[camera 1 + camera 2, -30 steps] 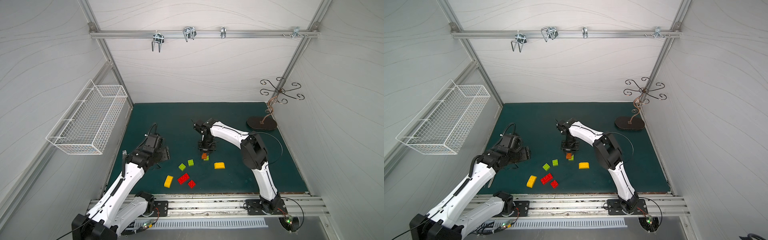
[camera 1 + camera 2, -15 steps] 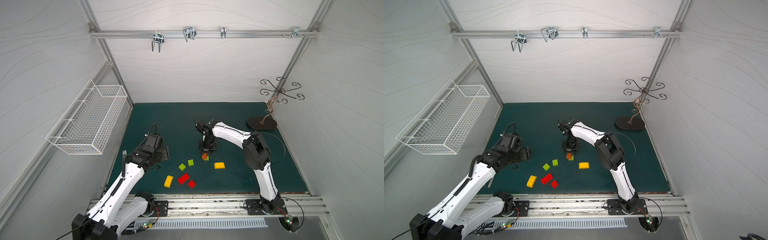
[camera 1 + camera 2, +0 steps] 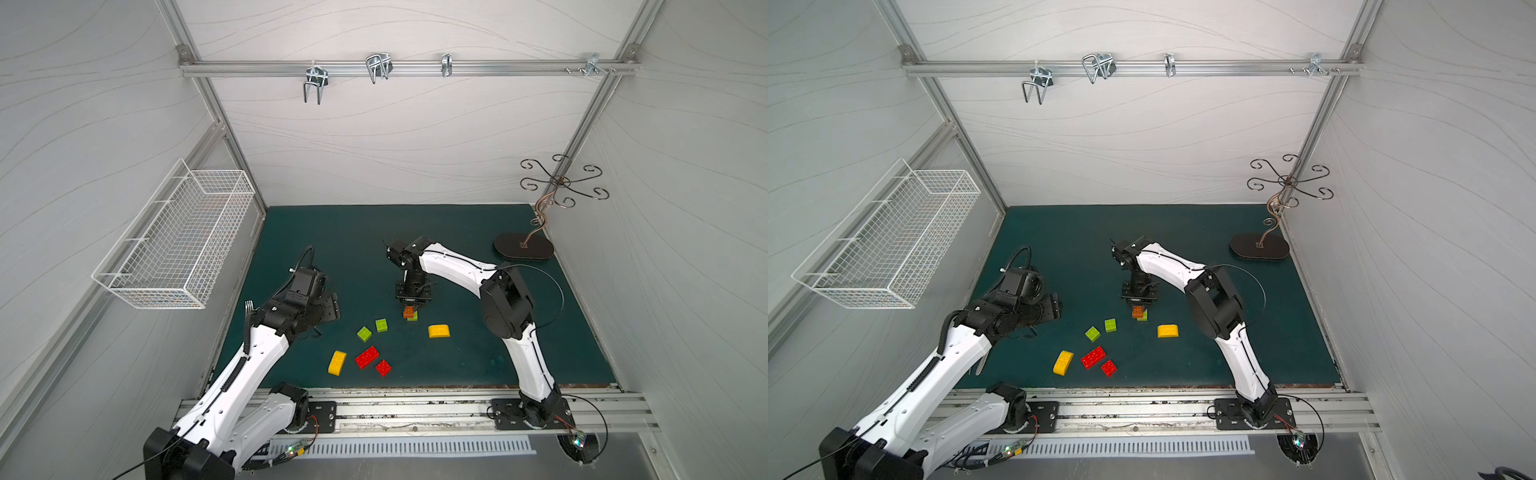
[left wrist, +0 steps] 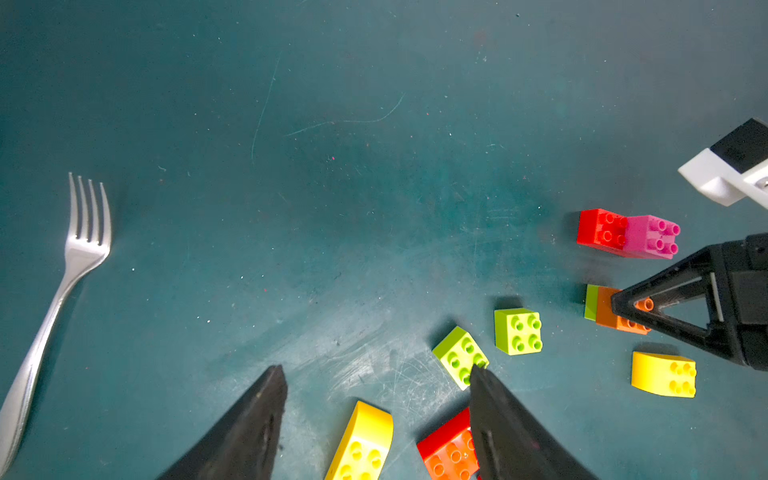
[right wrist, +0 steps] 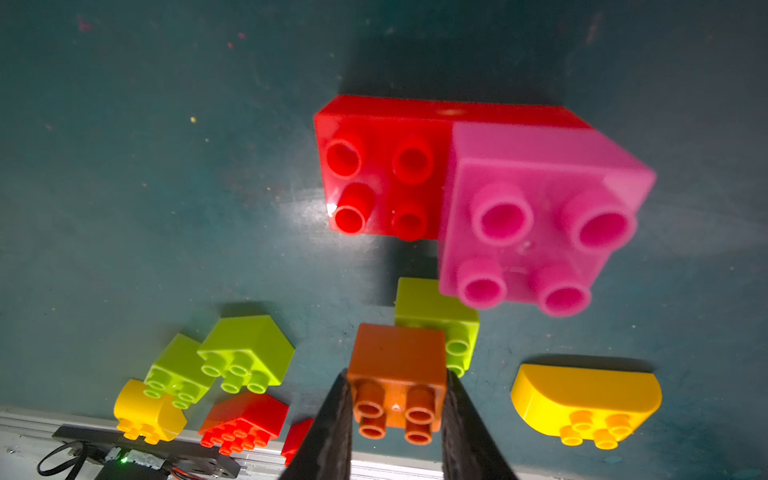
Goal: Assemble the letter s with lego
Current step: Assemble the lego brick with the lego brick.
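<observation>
Green mat (image 3: 332, 232) in both top views carries loose lego bricks (image 3: 367, 356); right gripper (image 3: 412, 304) at mid-mat is clamped on an orange-brown brick (image 3: 408, 311) over a lime brick (image 3: 414, 318). Left wrist view: left gripper (image 4: 374, 370) half open, holding nothing, above the mat; fork (image 4: 79, 249) well apart. Right wrist view: pink brick (image 5: 540, 208) sits on a red brick (image 5: 374, 178) beside the held one.

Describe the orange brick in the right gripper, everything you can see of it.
The orange brick is a small square block of glossy orange-brown plastic with four hollow round studs. The right gripper is shut on it, its black jaws against two opposite sides. It partly covers a green brick; whether they touch is unclear.
</observation>
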